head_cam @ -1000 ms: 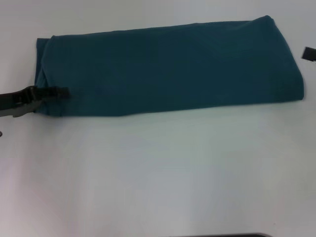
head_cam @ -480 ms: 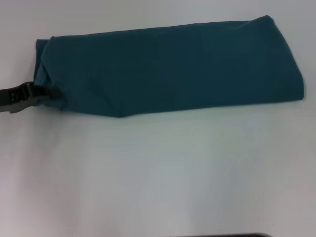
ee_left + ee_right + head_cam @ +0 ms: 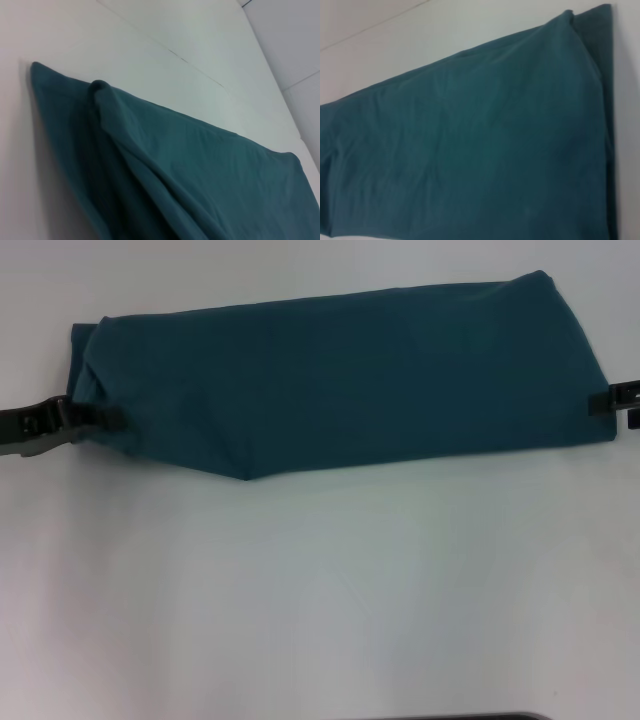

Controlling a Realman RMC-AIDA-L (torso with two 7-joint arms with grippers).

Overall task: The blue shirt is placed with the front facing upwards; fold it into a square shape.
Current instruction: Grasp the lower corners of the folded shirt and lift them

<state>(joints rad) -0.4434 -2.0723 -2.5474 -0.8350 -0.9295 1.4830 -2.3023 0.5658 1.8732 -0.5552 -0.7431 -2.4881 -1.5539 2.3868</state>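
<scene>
The left gripper (image 3: 100, 420) reaches in level from the left edge of the head view, low over the table, its dark fingers pointing right and closed on the left end of the blue shirt (image 3: 340, 380), pinching the cloth there. The right gripper (image 3: 598, 403) shows only as a dark tip at the right edge of that view, pointing left and touching the shirt's right end; whether its fingers are parted or closed cannot be made out.
</scene>
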